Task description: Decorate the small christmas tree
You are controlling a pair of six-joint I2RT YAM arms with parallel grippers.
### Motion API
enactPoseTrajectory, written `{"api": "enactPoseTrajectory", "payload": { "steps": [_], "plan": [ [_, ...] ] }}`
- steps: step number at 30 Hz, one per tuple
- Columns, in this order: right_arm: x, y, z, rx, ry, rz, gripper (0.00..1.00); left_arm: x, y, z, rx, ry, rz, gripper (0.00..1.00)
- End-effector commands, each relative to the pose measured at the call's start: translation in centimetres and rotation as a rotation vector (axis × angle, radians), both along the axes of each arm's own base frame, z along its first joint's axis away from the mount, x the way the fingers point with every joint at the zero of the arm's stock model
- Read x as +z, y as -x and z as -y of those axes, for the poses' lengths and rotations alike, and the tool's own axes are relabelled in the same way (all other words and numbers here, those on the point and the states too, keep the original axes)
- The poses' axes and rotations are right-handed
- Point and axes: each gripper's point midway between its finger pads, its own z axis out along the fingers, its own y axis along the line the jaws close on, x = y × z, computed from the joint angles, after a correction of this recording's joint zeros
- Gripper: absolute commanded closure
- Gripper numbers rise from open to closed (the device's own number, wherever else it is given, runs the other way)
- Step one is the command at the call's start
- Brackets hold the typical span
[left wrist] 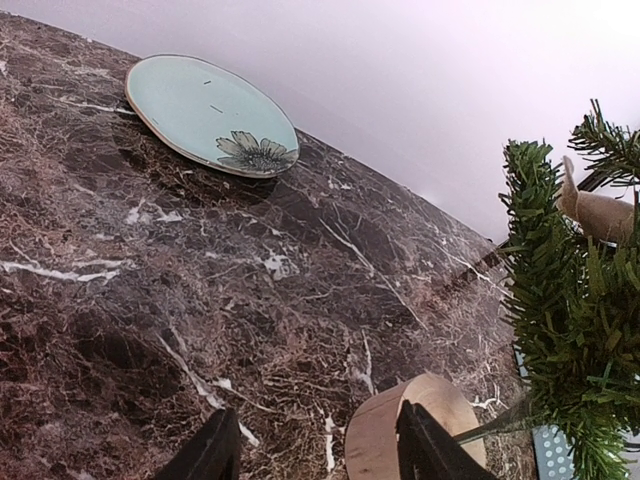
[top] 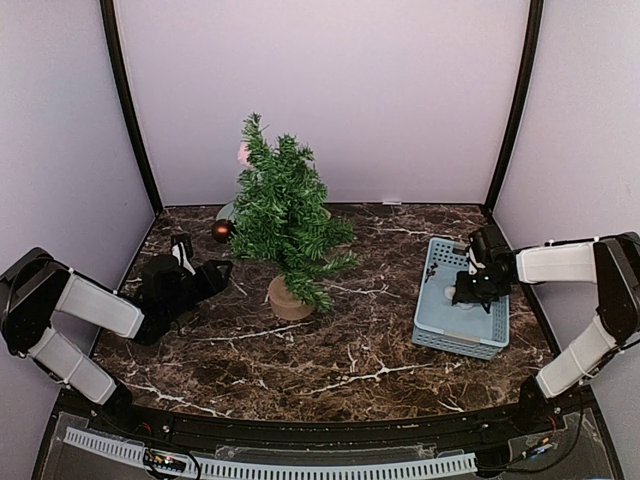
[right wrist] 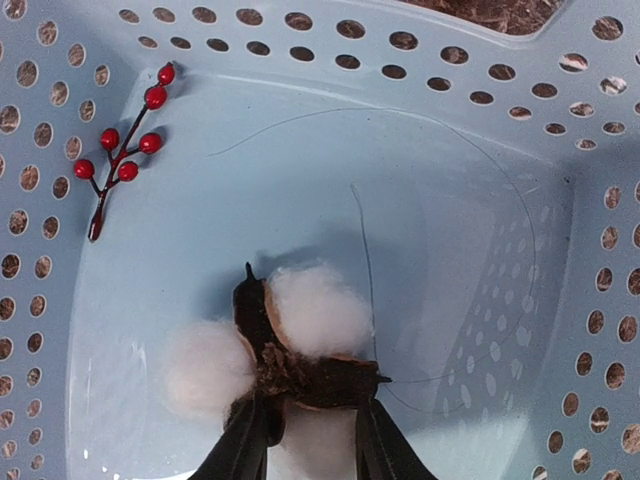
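— How many trees are there, and where?
— One small christmas tree [top: 285, 215]. It stands upright on its stump base [top: 288, 298] at mid-table, between the two arms. One dark red bauble [top: 222, 230] hangs at its left edge. One pale pink thing [top: 243, 153] sits near the top, too blurred to name.
— And behind it?
— One pale blue plate [left wrist: 205, 110] with a flower painted on it lies flat on the marble table [top: 380, 350].
— What of the left gripper?
— The left gripper [left wrist: 316, 415] hovers low near the stump, its two fingers spread wide with nothing between them.
— And the right?
— The right gripper [right wrist: 312, 410] is down inside the one blue perforated basket [right wrist: 480, 60]. Two ornaments lie there. One is a berry sprig [right wrist: 120, 150] with six red berries, the other a cotton boll [right wrist: 300, 340] with three white puffs. The fingers stand narrow on either side of the boll's husk, but it is unclear if they actually pinch it.
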Motion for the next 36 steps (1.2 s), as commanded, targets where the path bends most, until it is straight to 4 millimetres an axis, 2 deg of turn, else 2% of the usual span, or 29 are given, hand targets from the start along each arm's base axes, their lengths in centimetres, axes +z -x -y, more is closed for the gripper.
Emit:
{"api": "enactPoseTrajectory", "payload": {
  "steps": [1, 6, 9, 12, 17, 22, 33, 36],
  "plan": [
    [0.0, 0.0, -0.1, -0.004, -0.019, 0.0, 0.72, 0.5, 0.0, 0.0, -0.002, 0.014, 0.021, 0.45],
    [-0.1, 0.3, -0.1, -0.007, -0.032, 0.0, 0.8, 0.4, -0.2, 0.2, -0.011, 0.02, 0.021, 0.45],
    [0.5, 0.2, -0.2, -0.014, -0.051, 0.011, 0.8, 0.5, -0.3, 0.3, -0.014, 0.024, 0.024, 0.45],
    [1.9, 0.2, -0.3, -0.019, -0.062, 0.036, 0.7, 0.6, -0.3, 0.3, -0.011, 0.023, 0.027, 0.45],
    [2.9, 0.3, 0.4, -0.039, -0.065, 0.061, 0.66, 0.7, -0.3, 0.3, -0.014, 0.024, 0.027, 0.45],
    [1.6, 0.3, 0.9, -0.053, -0.079, 0.025, 0.66, 0.6, -0.4, 0.4, -0.015, 0.024, 0.028, 0.45],
    [-1.3, 0.4, 0.2, -0.036, -0.106, -0.05, 0.7, 0.3, -0.5, 0.6, -0.025, 0.025, 0.025, 0.45],
    [-1.6, 0.5, 0.1, -0.028, -0.112, -0.062, 0.75, 0.3, -0.6, 0.7, -0.024, 0.029, 0.027, 0.45]
  ]
}}
